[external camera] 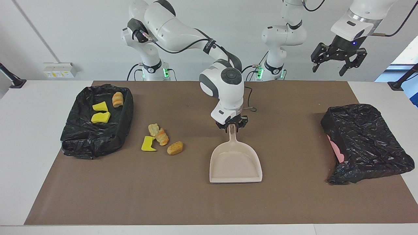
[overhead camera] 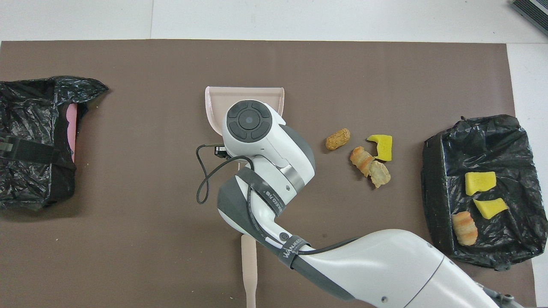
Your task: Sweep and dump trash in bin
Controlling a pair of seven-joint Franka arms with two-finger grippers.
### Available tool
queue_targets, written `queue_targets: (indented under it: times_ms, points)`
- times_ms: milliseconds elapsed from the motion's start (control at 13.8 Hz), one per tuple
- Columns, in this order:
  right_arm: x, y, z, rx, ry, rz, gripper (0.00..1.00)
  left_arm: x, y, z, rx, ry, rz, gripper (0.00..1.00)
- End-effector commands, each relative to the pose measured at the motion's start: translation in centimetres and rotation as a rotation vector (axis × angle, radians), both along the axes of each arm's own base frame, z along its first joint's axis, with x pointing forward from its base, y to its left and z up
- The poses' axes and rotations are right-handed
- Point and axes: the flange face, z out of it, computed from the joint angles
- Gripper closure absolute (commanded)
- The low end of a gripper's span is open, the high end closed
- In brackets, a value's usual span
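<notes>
Dustpan (external camera: pixel 235 164) flat on brown mat (external camera: pixel 202 202), handle tip between fingers of right gripper (external camera: pixel 232 125), grip loosening or closed: cannot tell. Trash (external camera: pixel 160 138), four loose scraps, on mat toward right arm's end of table from that gripper; three more in black-lined bin (external camera: pixel 98 122). Left gripper (external camera: pixel 338 60) raised high, fingers spread, empty, waiting above second black bag (external camera: pixel 367 143).
</notes>
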Motion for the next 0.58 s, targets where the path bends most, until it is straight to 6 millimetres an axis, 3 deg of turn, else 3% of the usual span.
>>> queue_targets:
  times_ms: [0,217,362,507]
  points:
    - [-1.6,-0.2,2.8,-0.020,0.015,0.011,0.00,-0.6,0.4,0.2,0.014,0.005,0.000,0.00]
    - [-7.6,0.2,6.7,-0.056,0.020,0.072,0.00,-0.6,0.4,0.3,0.013,0.001,0.003,0.00]
    - [-11.2,0.4,7.9,-0.066,0.053,0.115,0.00,-0.6,0.2,0.3,0.012,0.001,0.001,0.00]
    - [-14.9,1.1,7.8,-0.100,0.090,0.163,0.00,-0.7,0.0,0.2,0.012,0.005,-0.005,0.00]
